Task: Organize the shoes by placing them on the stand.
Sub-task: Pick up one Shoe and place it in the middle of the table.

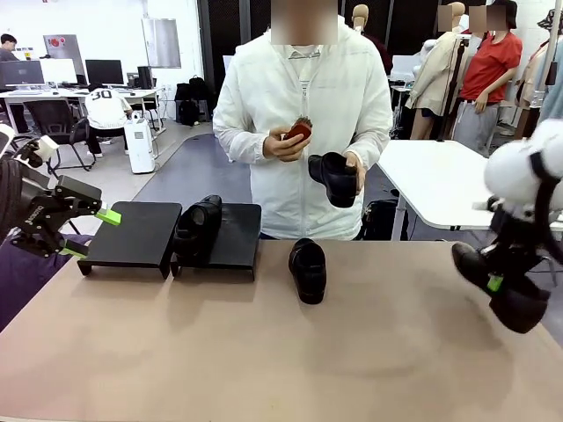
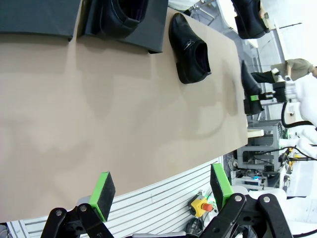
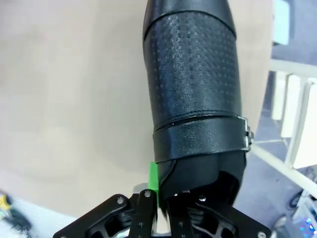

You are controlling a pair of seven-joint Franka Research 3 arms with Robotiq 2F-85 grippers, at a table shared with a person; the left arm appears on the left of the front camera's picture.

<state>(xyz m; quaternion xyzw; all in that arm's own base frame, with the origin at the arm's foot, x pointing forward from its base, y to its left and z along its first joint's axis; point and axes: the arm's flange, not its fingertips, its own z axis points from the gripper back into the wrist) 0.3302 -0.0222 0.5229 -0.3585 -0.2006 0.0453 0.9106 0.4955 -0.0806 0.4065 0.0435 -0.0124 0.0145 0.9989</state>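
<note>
One black shoe (image 1: 198, 227) lies on the right-hand stand (image 1: 239, 239); the left-hand stand (image 1: 132, 233) has a bare top. A second shoe (image 1: 308, 270) rests on the table just right of the stands. A third shoe (image 1: 506, 290) hangs over the table's right edge, my right gripper (image 1: 495, 281) shut on its opening. In the right wrist view that shoe (image 3: 193, 89) points away from the gripper (image 3: 163, 198). My left gripper (image 1: 91, 234) stands open beside the left stand, nothing between its pads (image 2: 103, 191). The person holds a fourth shoe (image 1: 334, 176).
The person stands at the table's far side with a red brush (image 1: 299, 130) in the other hand. The tan table (image 1: 281, 360) is bare in the front and middle. A white table (image 1: 440, 176) stands behind at the right.
</note>
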